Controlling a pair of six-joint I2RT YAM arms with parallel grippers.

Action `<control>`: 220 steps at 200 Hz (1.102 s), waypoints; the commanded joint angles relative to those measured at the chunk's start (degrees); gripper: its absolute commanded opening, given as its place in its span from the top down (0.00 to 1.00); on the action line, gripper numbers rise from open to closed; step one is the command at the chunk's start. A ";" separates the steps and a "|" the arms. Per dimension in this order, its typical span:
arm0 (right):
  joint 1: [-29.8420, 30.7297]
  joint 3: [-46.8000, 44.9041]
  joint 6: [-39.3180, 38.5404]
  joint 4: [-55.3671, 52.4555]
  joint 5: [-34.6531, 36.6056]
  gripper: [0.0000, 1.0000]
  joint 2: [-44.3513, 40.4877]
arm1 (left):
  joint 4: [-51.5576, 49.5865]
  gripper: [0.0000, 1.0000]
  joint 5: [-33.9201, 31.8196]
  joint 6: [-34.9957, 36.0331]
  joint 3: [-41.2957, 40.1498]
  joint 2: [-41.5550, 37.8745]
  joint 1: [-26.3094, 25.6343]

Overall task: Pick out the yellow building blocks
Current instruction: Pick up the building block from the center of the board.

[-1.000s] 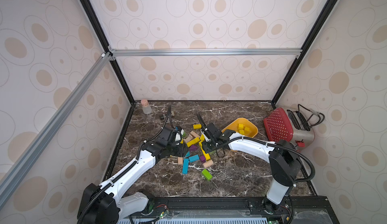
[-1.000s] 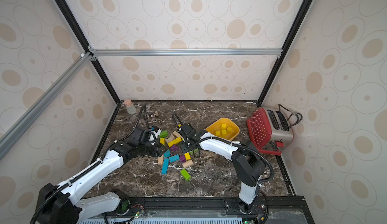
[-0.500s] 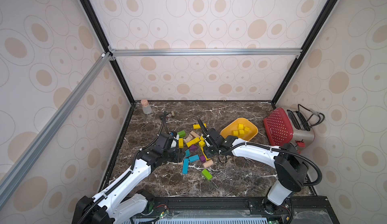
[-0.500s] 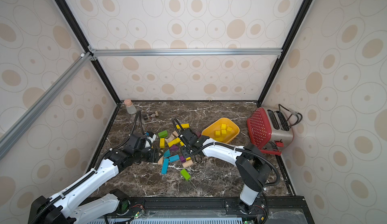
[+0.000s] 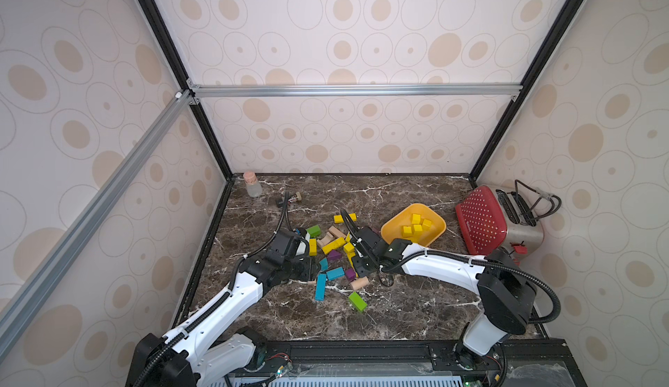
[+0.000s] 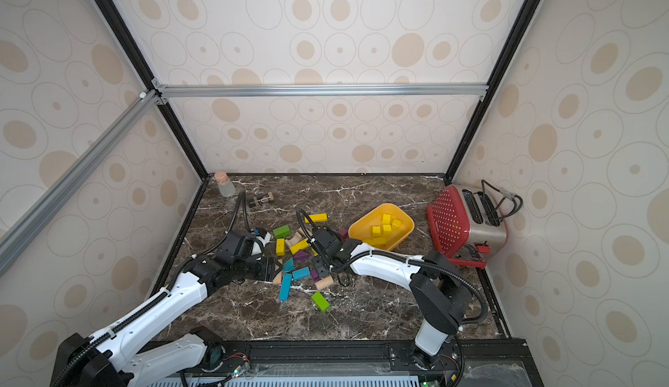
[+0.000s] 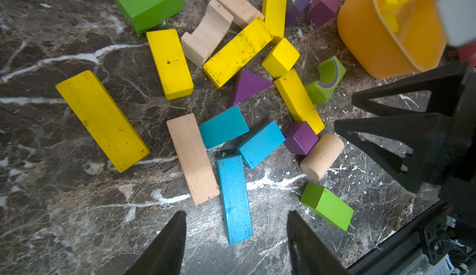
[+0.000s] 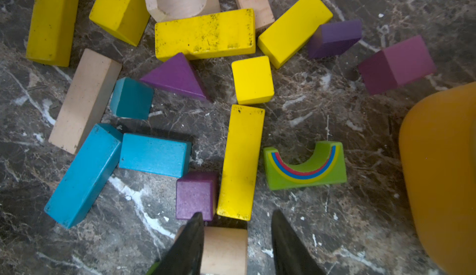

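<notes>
While both arms hang low over the scatter of painted wooden pieces on the dark marble tabletop [image 5: 398, 312], I count six of the yellow building blocks [image 7: 237, 52] lying loose among blue, purple, green and bare-wood shapes. One more lone yellow bar [image 5: 344, 218] sits off by itself toward the back wall. Several yellow cubes [image 5: 416, 226] already lie in the orange-yellow plastic bowl [image 5: 392, 230].

Through the right wrist camera, the right gripper [image 8: 237, 212] has its two black fingers [image 8: 189, 237] parted with a clear gap, pinching nothing. A slim yellow bar [image 8: 240, 161] lies lengthwise straight ahead, its near end right at the fingertips and centred on the gap. A purple cube [image 8: 195, 195] sits just beside that end. A bare wooden cylinder [image 8: 224, 250] lies below the fingers, partly hidden behind one of them. A small yellow cube [image 8: 252, 80] rests just past the bar's far end, and a green rainbow-painted arch [image 8: 305, 168] lies close beside the bar on the bowl side.

From the left wrist camera, the left gripper [image 7: 236, 214] is likewise spread wide and holds nothing. A long blue bar [image 7: 233, 196] points into its gap. The nearest yellow piece, a long scuffed yellow plank [image 7: 101, 120], lies off to one side of the fingers, apart from them.
</notes>
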 commanded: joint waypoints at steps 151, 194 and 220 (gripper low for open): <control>6.34 -2.62 -0.36 -2.76 6.95 0.53 0.70 | 10.07 0.38 -4.20 -6.20 -7.01 3.81 0.39; 6.78 -3.11 -0.65 -2.69 7.61 0.53 1.94 | 11.18 0.38 -3.74 -7.00 -6.96 5.79 0.31; 6.77 -1.78 -0.39 -3.21 11.87 0.51 2.85 | 11.15 0.38 -3.00 -8.00 -6.35 7.02 0.35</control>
